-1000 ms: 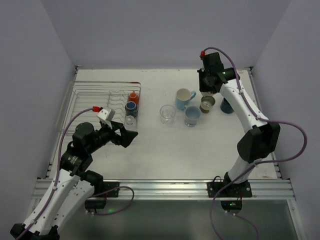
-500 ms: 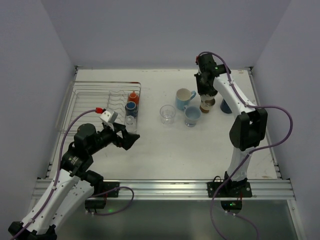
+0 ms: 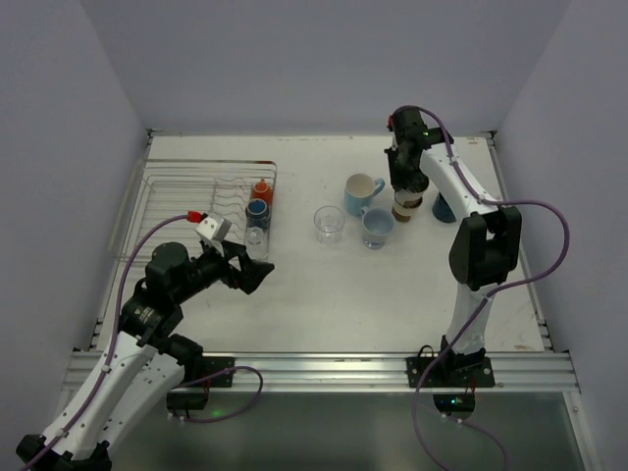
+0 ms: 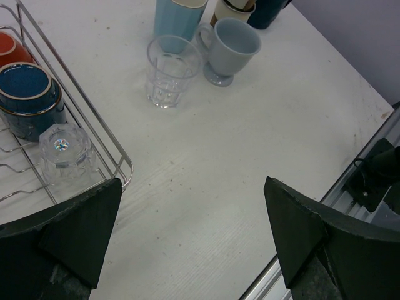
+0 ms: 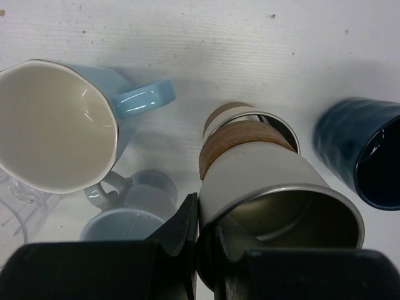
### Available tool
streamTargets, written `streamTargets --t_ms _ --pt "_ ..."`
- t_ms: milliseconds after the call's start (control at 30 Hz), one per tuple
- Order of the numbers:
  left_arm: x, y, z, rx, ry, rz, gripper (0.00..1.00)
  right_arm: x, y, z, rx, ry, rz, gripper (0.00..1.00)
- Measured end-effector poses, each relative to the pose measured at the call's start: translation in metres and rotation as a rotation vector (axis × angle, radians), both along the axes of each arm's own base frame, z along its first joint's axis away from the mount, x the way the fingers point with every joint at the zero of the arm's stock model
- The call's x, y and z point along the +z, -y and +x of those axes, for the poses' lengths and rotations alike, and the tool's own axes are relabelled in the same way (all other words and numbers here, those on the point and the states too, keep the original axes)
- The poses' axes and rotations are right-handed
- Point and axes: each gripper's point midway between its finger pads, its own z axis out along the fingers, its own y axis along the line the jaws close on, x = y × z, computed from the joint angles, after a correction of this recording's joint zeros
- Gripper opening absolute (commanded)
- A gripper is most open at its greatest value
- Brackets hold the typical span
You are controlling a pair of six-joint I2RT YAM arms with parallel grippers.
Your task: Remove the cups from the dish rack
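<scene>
The dish rack (image 3: 177, 186) at the far left holds an orange mug (image 3: 261, 188), a blue mug (image 3: 257, 208) and an upturned clear glass (image 3: 255, 235). My left gripper (image 3: 250, 270) is open and empty just in front of the rack's right corner (image 4: 94, 125), with that glass (image 4: 62, 147) near its left finger. My right gripper (image 3: 405, 186) is shut on the rim of a metallic tumbler (image 5: 269, 175) with a brown band. The tumbler's base sits in a second metal cup (image 5: 284, 128) on the table.
On the table stand a light blue mug (image 3: 362, 192), a clear glass (image 3: 329, 223), a grey-blue mug (image 3: 377, 226) and a navy cup (image 3: 444, 208), all close around the tumbler. The table's metal front rail (image 4: 375, 175) lies near my left gripper.
My right gripper has come down and forward with the tumbler, onto the metal cup on the table. My left gripper has stayed still near the rack corner.
</scene>
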Motion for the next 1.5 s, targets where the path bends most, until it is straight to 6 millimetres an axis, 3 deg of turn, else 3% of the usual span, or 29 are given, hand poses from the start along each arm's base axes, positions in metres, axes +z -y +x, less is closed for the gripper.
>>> streamTargets --t_ms 167,400,567,600,733,900,1033,1133,1267,1333,1400,1500 --pt "0.000 0.000 0.000 0.003 0.000 0.001 1.00 -0.013 0.001 0.002 -0.002 -0.024 -0.003 0.00" --pt "0.000 -0.001 0.001 0.005 0.000 0.001 1.00 -0.014 0.003 0.004 -0.005 -0.024 -0.004 0.00" --pt "-0.002 -0.001 0.002 0.010 -0.005 0.004 1.00 -0.021 0.003 0.003 -0.004 -0.039 -0.008 0.16" --pt "-0.002 -0.002 0.003 0.012 -0.007 0.005 1.00 -0.022 0.003 0.003 -0.005 -0.042 -0.009 0.25" --pt "-0.005 -0.003 0.006 0.028 -0.016 0.012 1.00 -0.022 0.003 0.003 -0.005 -0.042 -0.010 0.41" --pt "-0.012 -0.008 0.015 0.078 -0.044 0.031 1.00 -0.019 0.002 0.005 -0.005 -0.033 -0.001 0.53" --pt "-0.017 -0.013 0.028 0.154 -0.085 0.044 1.00 -0.003 -0.004 0.008 -0.002 0.013 0.036 0.63" --pt "-0.015 -0.017 0.041 0.220 -0.108 0.044 1.00 0.026 -0.011 0.005 0.006 0.115 0.090 0.69" --pt "-0.017 -0.022 0.064 0.317 -0.141 0.048 1.00 0.080 -0.025 -0.029 0.029 0.321 0.202 0.67" --pt "-0.022 -0.025 0.075 0.364 -0.155 0.060 0.98 0.106 -0.035 -0.056 0.053 0.437 0.278 0.59" --pt "-0.033 -0.029 0.087 0.420 -0.178 0.087 0.89 0.122 -0.045 -0.086 0.083 0.535 0.359 0.48" --pt "-0.053 -0.038 0.098 0.490 -0.211 0.148 0.87 0.124 -0.060 -0.118 0.128 0.602 0.455 0.41"
